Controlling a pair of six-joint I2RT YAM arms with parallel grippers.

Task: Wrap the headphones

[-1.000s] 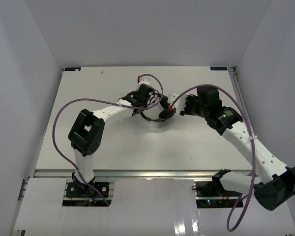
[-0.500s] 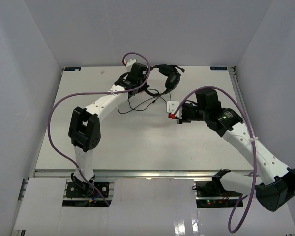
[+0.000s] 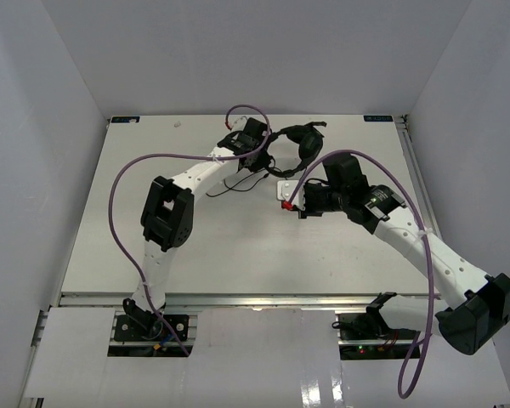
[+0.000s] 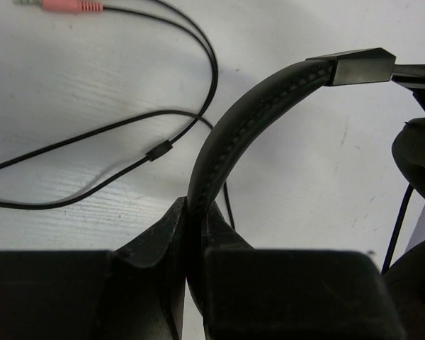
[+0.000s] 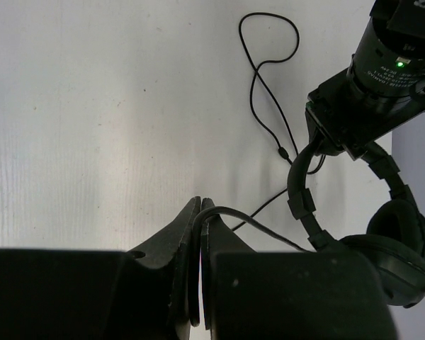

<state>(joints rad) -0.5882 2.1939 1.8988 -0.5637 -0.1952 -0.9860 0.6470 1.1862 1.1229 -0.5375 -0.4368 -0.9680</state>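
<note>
The black headphones (image 3: 299,140) hang lifted over the far middle of the table, ear cups to the right. My left gripper (image 3: 267,147) is shut on their padded headband (image 4: 249,106), which rises out of the jaws in the left wrist view. The thin dark cord (image 3: 238,182) trails down and lies in loops on the table (image 4: 127,127), ending in a pink plug (image 4: 71,6). My right gripper (image 3: 286,195) sits just in front of the headphones, shut on a stretch of the cord (image 5: 230,212) that arches out of its jaws toward the headset (image 5: 393,244).
Thick purple arm cables (image 3: 119,183) arc over the left side, and another (image 3: 382,166) runs above the right arm. The table's far edge (image 3: 178,117) and the white enclosure walls lie close behind the headphones. The left arm's wrist (image 5: 382,78) hangs in the right wrist view.
The left arm has lifted the headphones from the table's middle to the far side, pulling the cord along. The right gripper has shifted slightly left and nearer, still shut on the cord.
</note>
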